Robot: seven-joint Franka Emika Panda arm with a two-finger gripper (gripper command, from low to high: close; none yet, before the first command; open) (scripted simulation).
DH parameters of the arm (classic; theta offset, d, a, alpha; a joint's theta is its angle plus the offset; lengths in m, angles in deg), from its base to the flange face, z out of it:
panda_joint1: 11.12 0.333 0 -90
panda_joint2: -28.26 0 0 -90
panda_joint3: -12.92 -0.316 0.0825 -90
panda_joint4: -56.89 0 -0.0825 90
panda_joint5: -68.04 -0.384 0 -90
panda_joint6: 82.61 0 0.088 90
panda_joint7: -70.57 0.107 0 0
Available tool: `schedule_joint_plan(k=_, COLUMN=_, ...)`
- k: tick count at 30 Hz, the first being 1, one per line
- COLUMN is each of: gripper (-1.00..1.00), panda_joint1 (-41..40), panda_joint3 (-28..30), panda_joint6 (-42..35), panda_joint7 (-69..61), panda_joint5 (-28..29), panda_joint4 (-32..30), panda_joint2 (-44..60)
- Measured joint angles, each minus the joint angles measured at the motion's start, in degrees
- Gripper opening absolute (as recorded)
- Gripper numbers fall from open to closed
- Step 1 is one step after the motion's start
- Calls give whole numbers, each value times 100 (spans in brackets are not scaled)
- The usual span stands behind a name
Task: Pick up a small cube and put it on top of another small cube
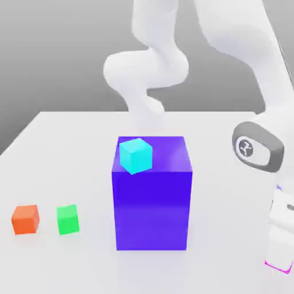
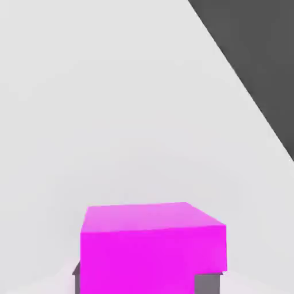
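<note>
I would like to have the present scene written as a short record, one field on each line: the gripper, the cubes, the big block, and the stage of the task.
gripper: at the exterior view's right, closed on the magenta cube
big block: blue-purple, standing on the table
on the block: cyan cube, near one edge of its top
left of the block in the exterior view: orange cube and green cube, apart
stage: magenta cube gripped, not yet on another cube
</note>
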Motion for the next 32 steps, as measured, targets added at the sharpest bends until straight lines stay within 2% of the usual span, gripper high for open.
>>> schedule_joint_plan(k=8, gripper=-100, panda_joint1=-1090, panda_joint3=1141, panda_joint6=144, panda_joint7=422, panda_joint5=-38, panda_joint4=-982, panda_joint2=-1184)
schedule_joint_plan(k=13, gripper=-100, panda_joint1=-2774, panda_joint3=1993, panda_joint6=220, panda_joint7=881, panda_joint5=63, panda_joint4=-1905, panda_joint2=-2212)
schedule_joint_plan(k=18, gripper=-100, panda_joint1=-3309, panda_joint3=2548, panda_joint6=133, panda_joint7=907, panda_joint5=-146, panda_joint4=-2727, panda_joint2=-2781)
schedule_joint_plan(k=21, gripper=-100, panda_joint1=-3342, panda_joint3=2709, panda_joint6=237, panda_joint7=742, panda_joint5=-382, panda_joint4=-2964, panda_joint2=-2641)
schedule_joint_plan(k=27, gripper=-100, panda_joint1=-3282, panda_joint3=2568, panda_joint6=1279, panda_joint7=107, panda_joint5=-1284, panda_joint4=-2951, panda_joint2=-1500)
schedule_joint_plan(k=28, gripper=100, panda_joint1=-3309, panda_joint3=2517, panda_joint6=1389, panda_joint7=25, panda_joint5=-1401, panda_joint4=-2946, panda_joint2=-1380)
schedule_joint_plan(k=32, gripper=100, panda_joint1=-3308, panda_joint3=2517, panda_joint6=1389, panda_joint7=25, panda_joint5=-1401, panda_joint4=-2946, panda_joint2=-1380)
